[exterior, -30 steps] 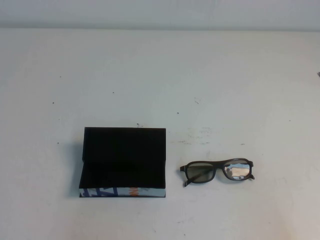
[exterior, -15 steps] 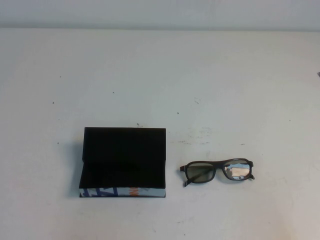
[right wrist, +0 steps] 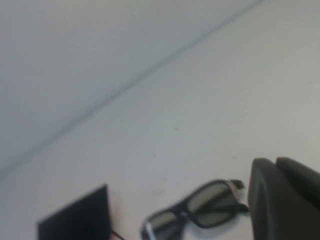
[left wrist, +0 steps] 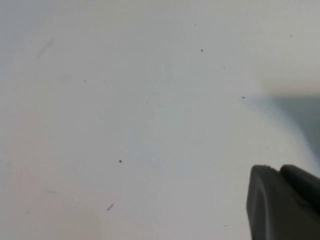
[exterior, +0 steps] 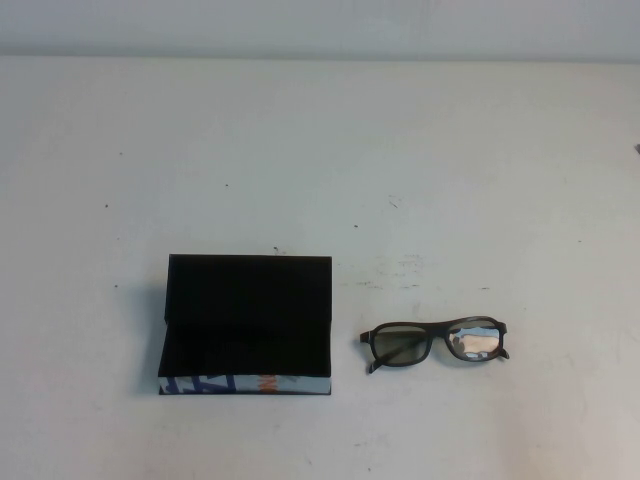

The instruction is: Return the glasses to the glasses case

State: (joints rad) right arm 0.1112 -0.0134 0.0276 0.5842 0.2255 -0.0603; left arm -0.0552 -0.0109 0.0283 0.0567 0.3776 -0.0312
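Observation:
The glasses (exterior: 437, 328) lie folded on the white table, lenses facing the robot's side, just right of the glasses case (exterior: 247, 320). The case stands open, its black lid raised at the back, the black lining bare and the blue-and-orange printed side facing front. Neither gripper shows in the high view. In the right wrist view my right gripper (right wrist: 274, 161) has its fingers together and empty, back from the glasses (right wrist: 200, 206), with the case (right wrist: 75, 220) to the left of them. In the left wrist view my left gripper (left wrist: 277, 168) has its fingers together over bare table.
The white table (exterior: 320, 160) stretches wide behind and to both sides of the case and glasses, with small dark specks and scuffs. A pale wall (right wrist: 75, 50) rises at the table's far edge.

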